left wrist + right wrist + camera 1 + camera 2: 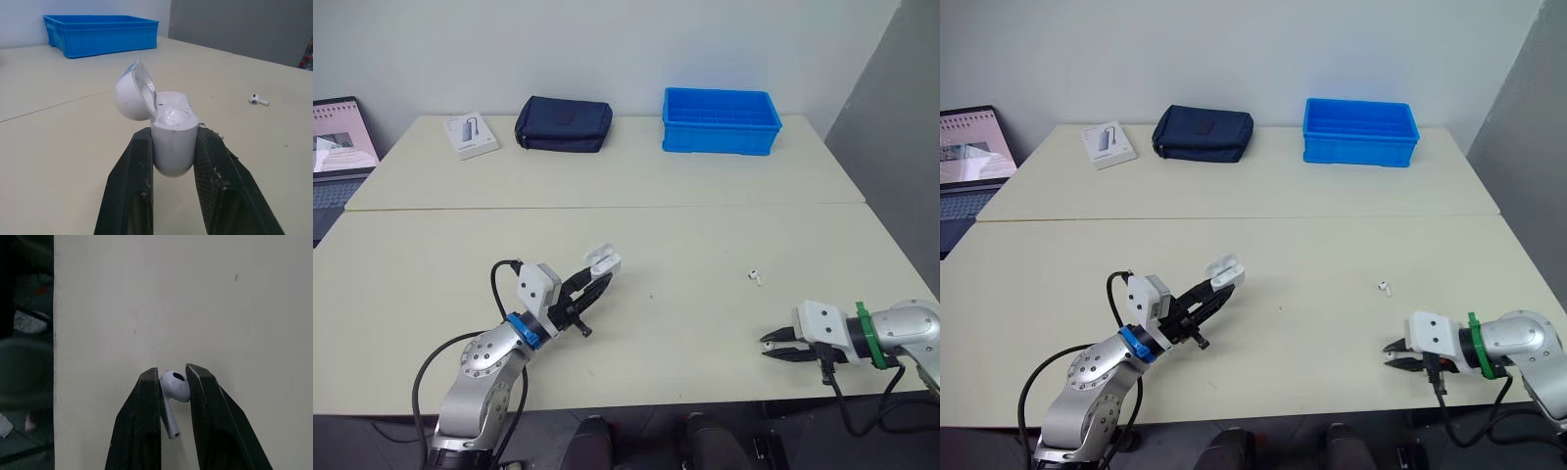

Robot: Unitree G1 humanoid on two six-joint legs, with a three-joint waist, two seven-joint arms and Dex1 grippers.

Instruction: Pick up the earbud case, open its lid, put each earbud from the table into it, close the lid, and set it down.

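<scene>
Two hands grip tight: left hand (595, 284) squeezes the open earbud case (171, 132) by its smooth, probably slippery body; right hand (172, 374) pinches a tiny, light earbud (174, 384). A second earbud (756, 277) lies on the counter (685, 225).

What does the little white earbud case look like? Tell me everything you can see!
The earbud case is small, white, rounded and glossy, like smooth plastic. Its hinged lid is flipped open to one side, showing the white inside. The open end points away from the arm, and the body is pinched on both sides by the two black fingers of the left gripper.
</scene>
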